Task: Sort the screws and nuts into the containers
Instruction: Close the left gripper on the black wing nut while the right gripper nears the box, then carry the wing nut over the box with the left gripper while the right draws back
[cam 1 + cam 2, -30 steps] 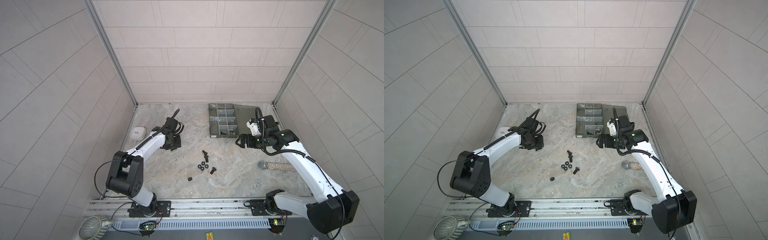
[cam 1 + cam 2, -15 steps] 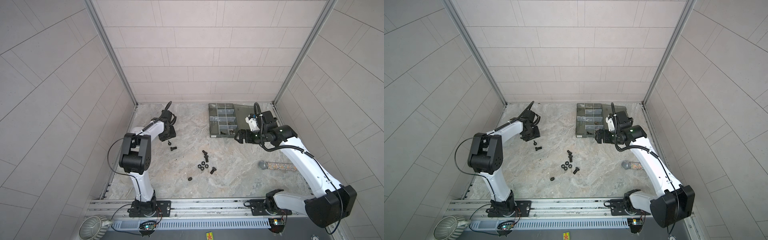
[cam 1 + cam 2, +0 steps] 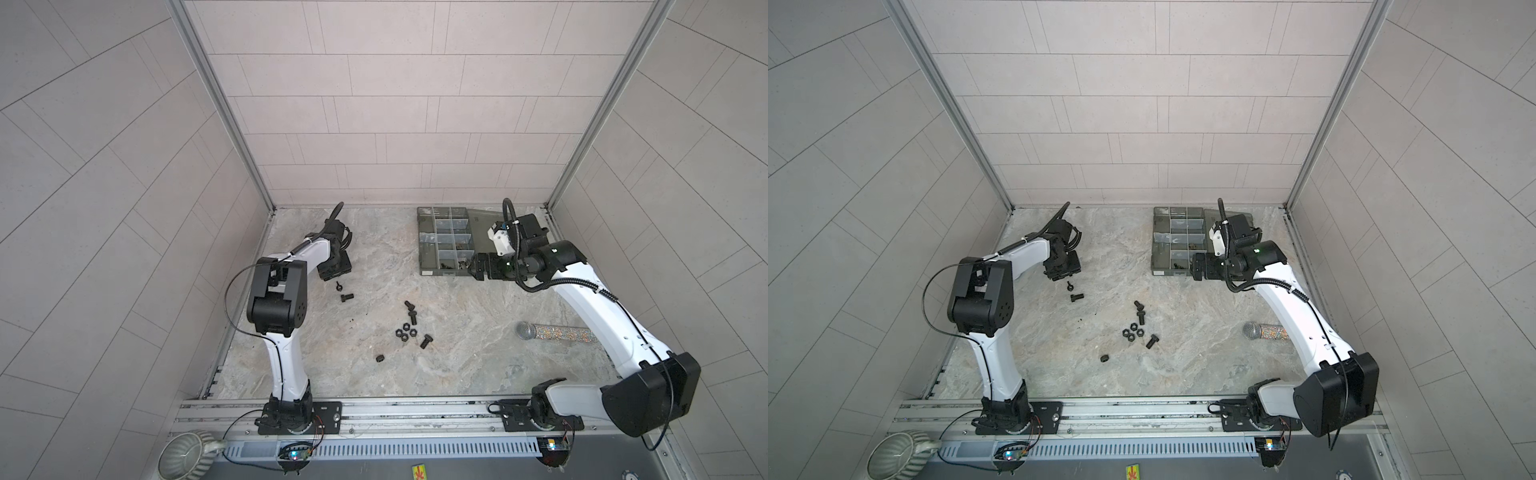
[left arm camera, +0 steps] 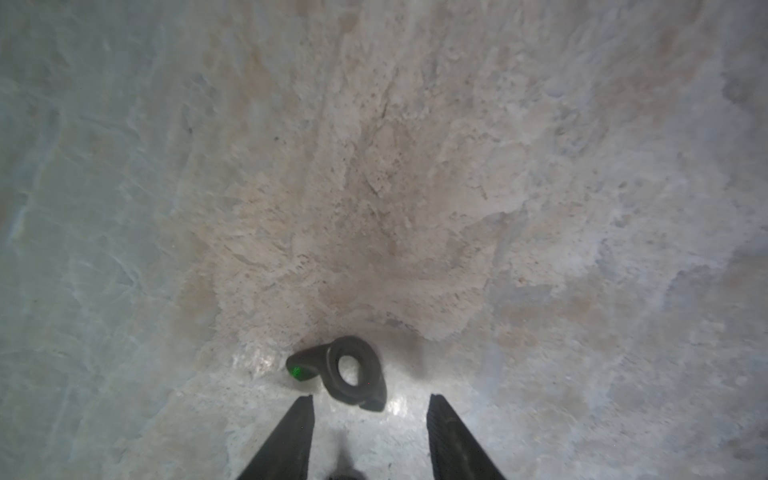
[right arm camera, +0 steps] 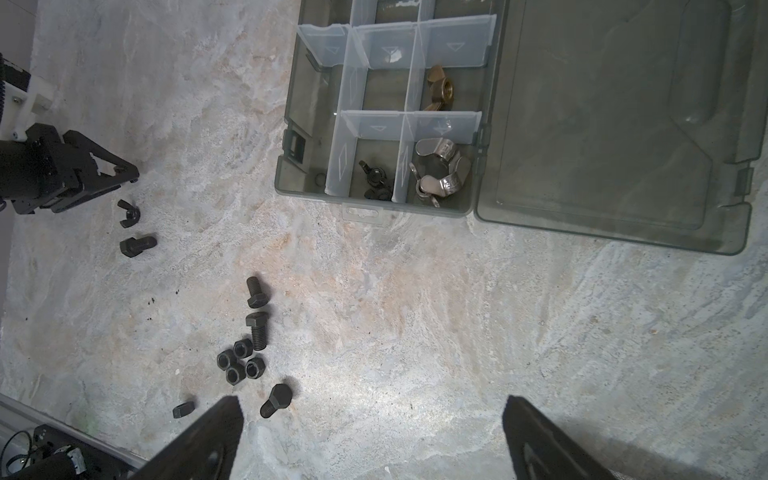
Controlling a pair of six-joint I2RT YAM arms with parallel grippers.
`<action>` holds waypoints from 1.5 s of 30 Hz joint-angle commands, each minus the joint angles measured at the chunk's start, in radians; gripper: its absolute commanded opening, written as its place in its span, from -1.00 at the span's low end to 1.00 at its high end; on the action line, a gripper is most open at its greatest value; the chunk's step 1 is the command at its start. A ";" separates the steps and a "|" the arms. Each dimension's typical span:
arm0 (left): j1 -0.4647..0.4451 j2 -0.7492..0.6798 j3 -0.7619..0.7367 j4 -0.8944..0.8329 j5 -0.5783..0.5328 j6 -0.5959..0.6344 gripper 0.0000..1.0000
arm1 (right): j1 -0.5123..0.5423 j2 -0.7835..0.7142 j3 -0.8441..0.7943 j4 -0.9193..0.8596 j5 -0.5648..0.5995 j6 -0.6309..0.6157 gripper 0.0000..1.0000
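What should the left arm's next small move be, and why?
Probably ease the left gripper forward and down so its open jaws straddle the black wing nut. In the left wrist view the nut lies on the table just beyond the jaw tips, not yet between them.

The left arm (image 3: 286,365) is bent up high at the elbow. Its white front part reaches out and down, so the left gripper (image 4: 370,401) sits low and points down. Its two black fingers (image 4: 291,440) stand partly apart, with nothing between them. The right arm (image 3: 590,316) stretches long from its base, far out and in toward the middle. The right gripper (image 5: 370,405) is spread as wide as it goes, empty too, and is held higher up.
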 commanded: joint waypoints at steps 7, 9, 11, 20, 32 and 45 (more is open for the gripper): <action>0.009 0.047 0.067 -0.022 -0.020 0.003 -0.01 | -0.006 0.044 0.046 -0.023 0.008 -0.019 0.99; 0.013 0.060 0.081 -0.027 -0.020 0.004 -0.02 | -0.005 0.052 0.053 -0.023 0.008 -0.018 0.99; 0.016 0.070 0.090 -0.025 -0.014 0.006 -0.02 | -0.006 0.060 0.062 -0.023 0.009 -0.018 0.99; 0.025 0.100 0.111 -0.037 -0.005 0.024 -0.32 | -0.006 0.106 0.099 -0.028 -0.005 -0.015 0.99; 0.025 0.112 0.137 -0.065 0.025 0.056 -0.77 | -0.006 0.119 0.102 -0.028 -0.025 -0.014 0.99; -0.136 0.065 0.254 -0.177 -0.023 0.116 -0.80 | -0.015 -0.020 -0.021 -0.017 -0.014 0.008 0.99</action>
